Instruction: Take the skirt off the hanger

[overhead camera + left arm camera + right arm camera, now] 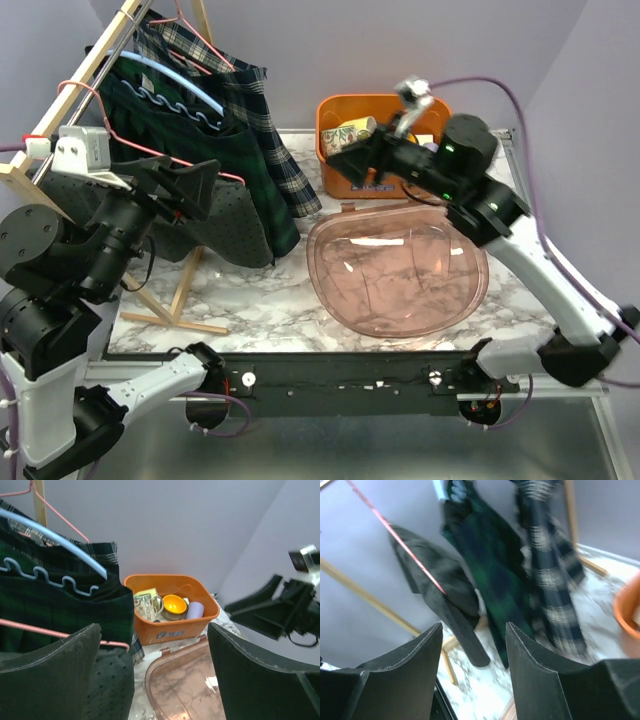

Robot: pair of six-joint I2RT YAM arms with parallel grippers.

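Observation:
A grey dotted skirt hangs on a pink hanger at the front of a wooden rack. Behind it hang a dark green plaid skirt on a light blue hanger and a navy-and-white plaid skirt. My left gripper is open at the grey skirt's top edge. In the left wrist view its left finger sits right by the pink hanger bar and the grey skirt. My right gripper is open and empty, raised to the right of the skirts, facing them.
An orange bin holding cups stands at the back. A translucent pink tray lies in the middle of the marble table. The rack's wooden feet stand at the front left.

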